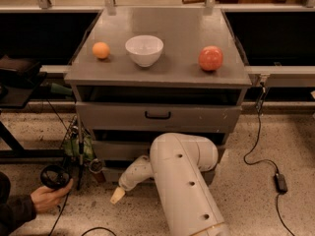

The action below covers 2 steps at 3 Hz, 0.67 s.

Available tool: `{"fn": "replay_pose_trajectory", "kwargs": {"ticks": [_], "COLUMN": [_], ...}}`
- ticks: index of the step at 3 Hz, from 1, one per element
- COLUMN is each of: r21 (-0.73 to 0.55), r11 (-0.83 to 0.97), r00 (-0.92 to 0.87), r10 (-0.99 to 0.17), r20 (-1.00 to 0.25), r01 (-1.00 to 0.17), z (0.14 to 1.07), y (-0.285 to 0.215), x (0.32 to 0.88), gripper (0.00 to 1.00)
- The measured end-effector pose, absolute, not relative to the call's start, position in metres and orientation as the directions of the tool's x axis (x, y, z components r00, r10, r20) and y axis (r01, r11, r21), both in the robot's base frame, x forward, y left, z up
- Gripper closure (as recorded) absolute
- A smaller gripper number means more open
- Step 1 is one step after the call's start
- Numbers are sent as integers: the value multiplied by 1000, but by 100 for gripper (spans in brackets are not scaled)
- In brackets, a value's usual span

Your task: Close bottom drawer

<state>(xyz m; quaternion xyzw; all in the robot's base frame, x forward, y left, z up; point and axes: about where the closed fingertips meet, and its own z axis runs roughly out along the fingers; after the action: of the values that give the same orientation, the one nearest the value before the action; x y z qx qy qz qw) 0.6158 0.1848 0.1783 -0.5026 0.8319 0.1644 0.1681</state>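
The grey cabinet (pixel 157 75) has three drawers. The bottom drawer (pixel 109 174) is the lowest one, and only a strip of its grey front shows beside my arm; the rest is hidden behind the arm. My gripper (pixel 117 195) hangs low, near the floor, just in front of the bottom drawer's left part, at the end of the white forearm (pixel 183 181). I cannot tell whether it touches the drawer front.
On the cabinet top are an orange (pixel 101 50), a white bowl (pixel 144 49) and a red apple (pixel 210 58). The top drawer has a black handle (pixel 158 115). A person's hand holds a black controller (pixel 53 177) at the lower left. Cables (pixel 261 151) lie on the floor to the right.
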Motion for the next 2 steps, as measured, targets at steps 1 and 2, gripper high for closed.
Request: {"fn": "replay_pose_trajectory", "kwargs": {"ticks": [1, 2], "r21": [105, 105], "r11": [452, 452], "r00": [-441, -441], "r10": [-748, -748], "r20": [-496, -496], "r01": [-886, -886], "z": [184, 184], "y": [188, 187], "x": [627, 625], "gripper": [0, 0]}}
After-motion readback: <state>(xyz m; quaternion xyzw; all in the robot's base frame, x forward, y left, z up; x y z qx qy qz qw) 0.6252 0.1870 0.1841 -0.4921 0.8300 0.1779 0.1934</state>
